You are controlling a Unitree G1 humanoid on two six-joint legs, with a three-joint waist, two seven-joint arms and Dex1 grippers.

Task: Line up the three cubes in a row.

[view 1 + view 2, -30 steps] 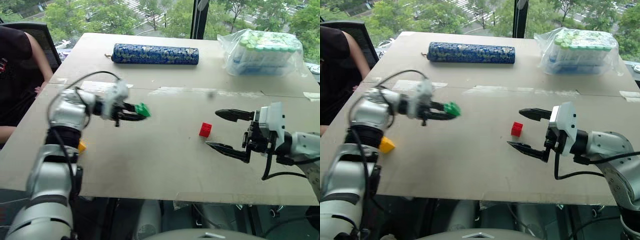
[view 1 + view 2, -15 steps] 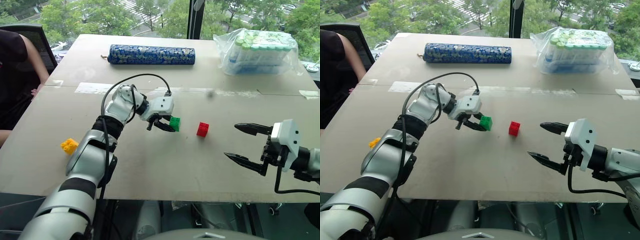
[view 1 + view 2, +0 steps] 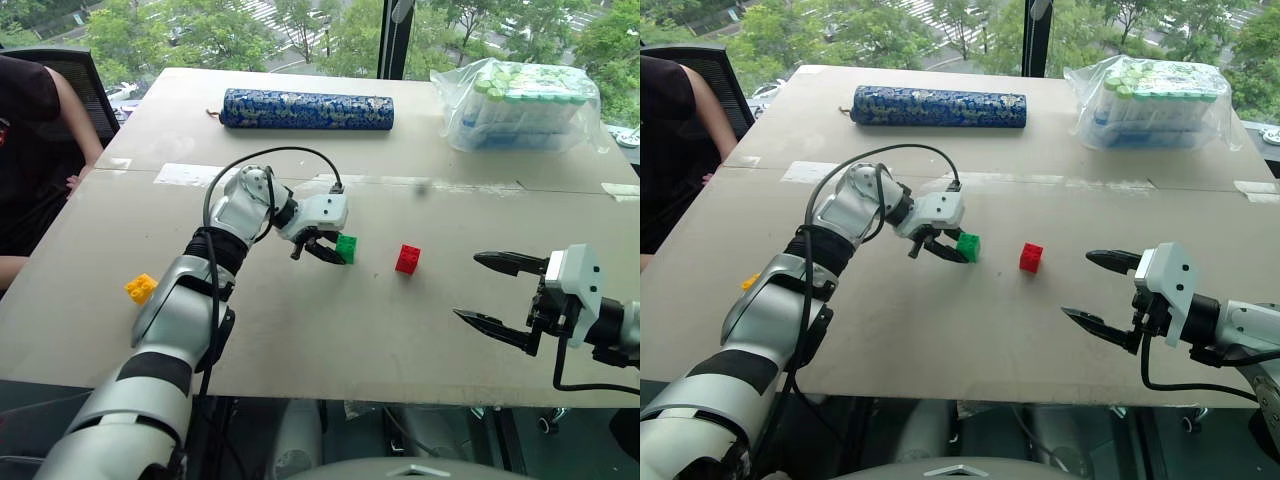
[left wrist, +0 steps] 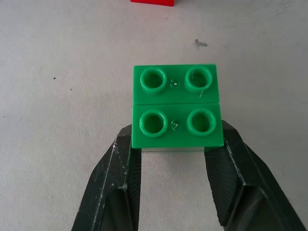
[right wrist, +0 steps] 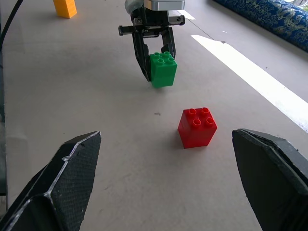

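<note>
Cubes 3, 1 green cube (image 3: 347, 247), 1 red cube (image 3: 407, 259), 1 yellow cube (image 3: 140, 289)

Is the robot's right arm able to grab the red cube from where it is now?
Probably yes: the right gripper is open, and bare table lies between it and the red cube.

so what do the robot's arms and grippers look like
Both arms are silver-grey jointed shells with black bands and a thin black cable looping from each wrist. A white boxy housing sits at each wrist. The left gripper and right gripper each have two black, tapered, textured fingers.
</note>
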